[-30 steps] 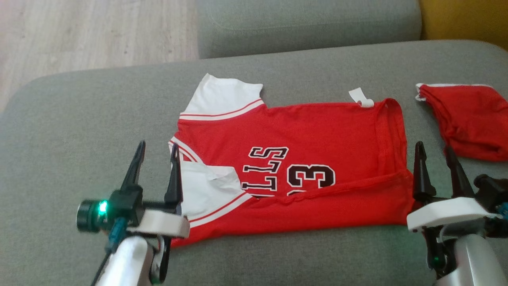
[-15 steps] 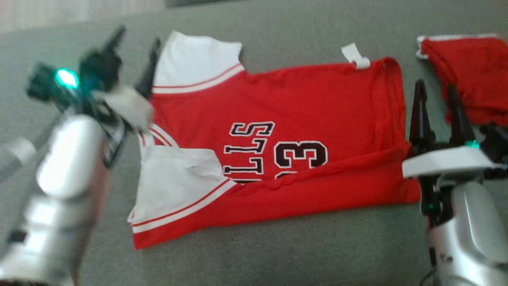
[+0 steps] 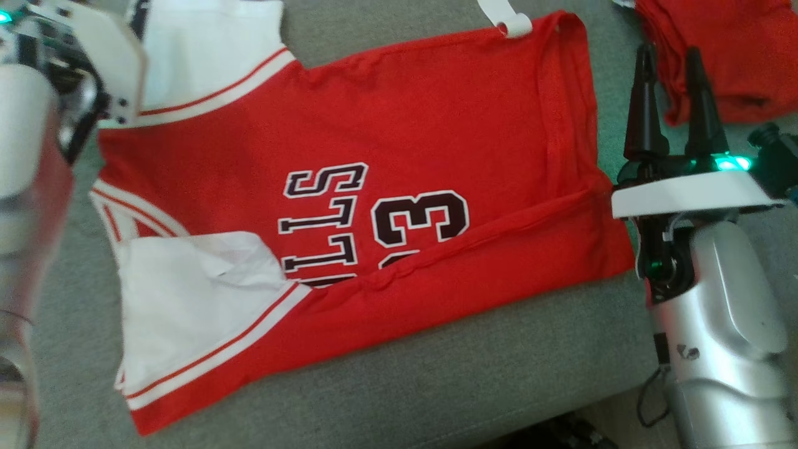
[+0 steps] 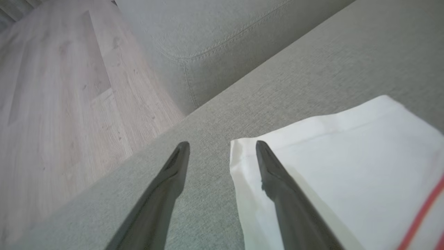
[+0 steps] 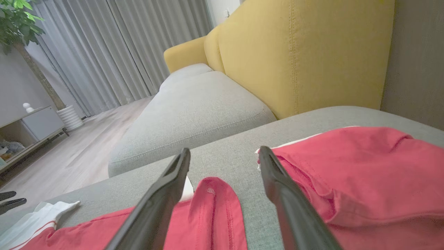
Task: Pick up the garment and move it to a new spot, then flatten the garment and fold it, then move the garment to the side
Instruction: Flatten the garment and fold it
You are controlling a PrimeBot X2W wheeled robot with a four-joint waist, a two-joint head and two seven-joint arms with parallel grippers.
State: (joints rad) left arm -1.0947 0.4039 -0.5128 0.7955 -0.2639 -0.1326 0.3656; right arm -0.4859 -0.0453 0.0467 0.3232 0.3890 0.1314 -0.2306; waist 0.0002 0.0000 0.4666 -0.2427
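A second ago our left end effector (image 4: 222,146) stood at the near-left of the jersey (image 3: 405,156), beside the near sleeve (image 3: 187,299). Now it is up at the far-left corner, by the far sleeve (image 3: 206,50). The head camera has dipped and closed in, so the whole scene sits higher and larger; the jersey itself lies as it did. Our right end effector (image 3: 667,53) has moved toward the far side, just right of the hem, fingers spread as before.

In the left wrist view our left fingers are spread too, one over the sofa (image 3: 436,374) and one over the corner of the white sleeve; we cannot tell whether it touches the cloth. The right end effector stands between the jersey and a second red cloth (image 3: 735,56) at the far right.

The jersey lies flat on the grey sofa, collar end to the left, hem to the right. It is red with white sleeves edged in red and white stripes. Its near edge is folded over, covering part of the dark lettering (image 3: 374,218). A white tag (image 3: 508,19) sticks out at the far edge.
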